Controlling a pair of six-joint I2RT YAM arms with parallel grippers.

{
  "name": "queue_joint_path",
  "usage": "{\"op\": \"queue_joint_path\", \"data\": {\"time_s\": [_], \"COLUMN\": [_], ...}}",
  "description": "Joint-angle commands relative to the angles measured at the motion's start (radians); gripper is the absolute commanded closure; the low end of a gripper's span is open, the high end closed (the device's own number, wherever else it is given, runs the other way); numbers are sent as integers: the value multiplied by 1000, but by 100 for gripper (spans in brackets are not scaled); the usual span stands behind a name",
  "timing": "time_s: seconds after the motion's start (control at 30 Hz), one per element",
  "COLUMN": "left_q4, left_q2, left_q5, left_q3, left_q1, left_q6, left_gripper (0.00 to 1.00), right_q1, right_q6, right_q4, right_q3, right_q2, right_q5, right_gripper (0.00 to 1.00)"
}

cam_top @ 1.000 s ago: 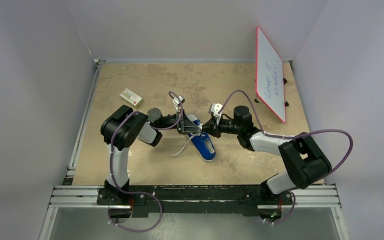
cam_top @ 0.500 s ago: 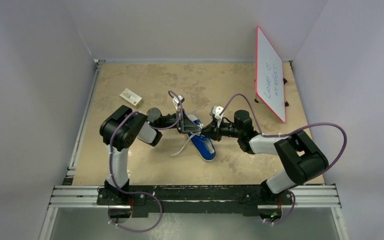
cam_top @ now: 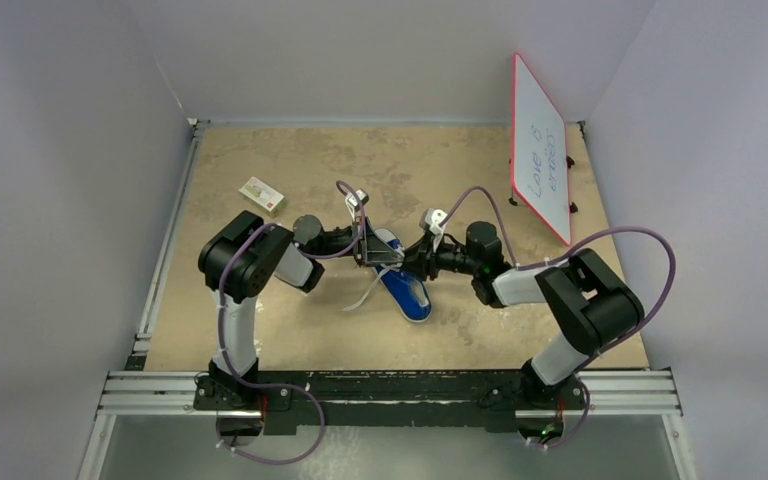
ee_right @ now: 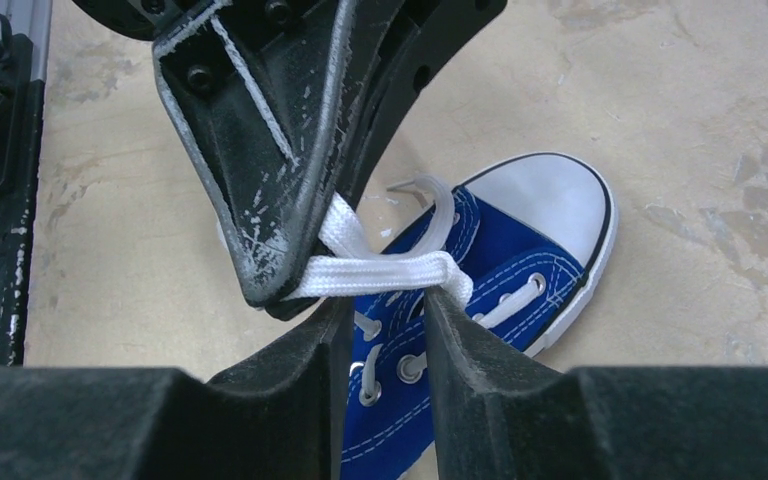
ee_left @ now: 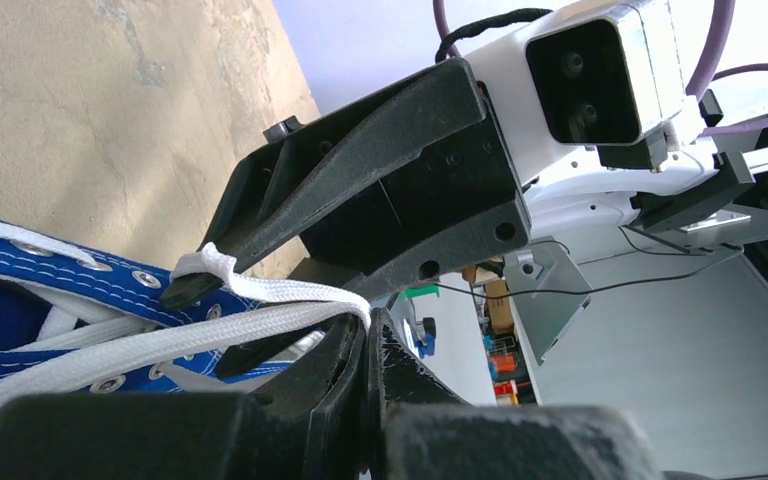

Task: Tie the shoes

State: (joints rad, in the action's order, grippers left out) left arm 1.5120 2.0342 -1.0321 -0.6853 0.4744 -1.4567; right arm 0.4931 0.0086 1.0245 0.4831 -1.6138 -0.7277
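The blue sneaker (cam_top: 409,293) lay near the middle of the worktop (cam_top: 290,170), under the tips of both arms. The left jaws were shut tight on a white lace (ee_right: 380,272) drawn up off the eyelets. The right jaws stood partly open with the same lace running between them; they seemed not to pinch it, though the view was crowded.
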Motion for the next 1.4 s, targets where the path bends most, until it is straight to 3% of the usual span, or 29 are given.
{"op": "queue_joint_path", "data": {"time_s": [0.0,0.77,0.83,0.93,1.0,1.1,1.23,1.37], "left_q4": [221,221,220,221,221,220,220,221], "left_q2": [-48,-54,-54,-53,-57,-55,-45,-25], "left_q5": [11,22,22,20,19,22,27,32], "left_q3": [-19,-9,-5,-4,-2,1,2,0], "left_q1": [8,13,13,13,13,8,0,-8], "left_q6": [-7,-8,-6,-6,-2,9,21,29], "left_gripper": [99,99,99,99,99,99,99,97], "right_q1": [16,56,56,57,56,56,56,50], "right_q6": [20,218,218,229,212,143,-52,-135], "right_q4": [101,333,326,297,210,36,-436,-717], "right_q3": [33,89,101,102,86,28,68,116], "right_q2": [2,-120,-125,-113,-72,49,223,330], "right_q5": [6,125,125,107,83,94,158,254], "right_gripper": [63,57,62,86,100,100,100,100]}}
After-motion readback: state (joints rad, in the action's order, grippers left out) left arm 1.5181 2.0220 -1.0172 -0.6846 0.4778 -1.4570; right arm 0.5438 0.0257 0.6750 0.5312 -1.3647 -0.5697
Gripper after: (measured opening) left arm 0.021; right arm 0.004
